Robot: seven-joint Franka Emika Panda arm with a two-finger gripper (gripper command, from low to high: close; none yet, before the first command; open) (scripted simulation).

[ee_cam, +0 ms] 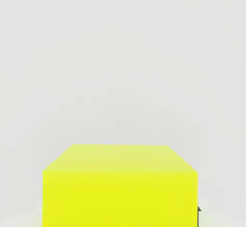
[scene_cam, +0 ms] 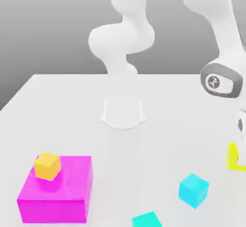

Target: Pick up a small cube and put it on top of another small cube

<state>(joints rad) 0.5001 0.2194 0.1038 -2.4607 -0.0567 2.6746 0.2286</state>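
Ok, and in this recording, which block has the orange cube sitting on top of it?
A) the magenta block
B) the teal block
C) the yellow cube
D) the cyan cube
A: in the exterior view the orange cube rests on the upper face of the wide magenta block, well apart from the cyan cube.

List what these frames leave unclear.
- Yellow cube: exterior view, partly behind the gripper and cut by the right edge; hand view, near part cut by the edge.
- Teal block: exterior view, cut by the bottom edge.
- Arm: exterior view, upper part cut by the top edge.
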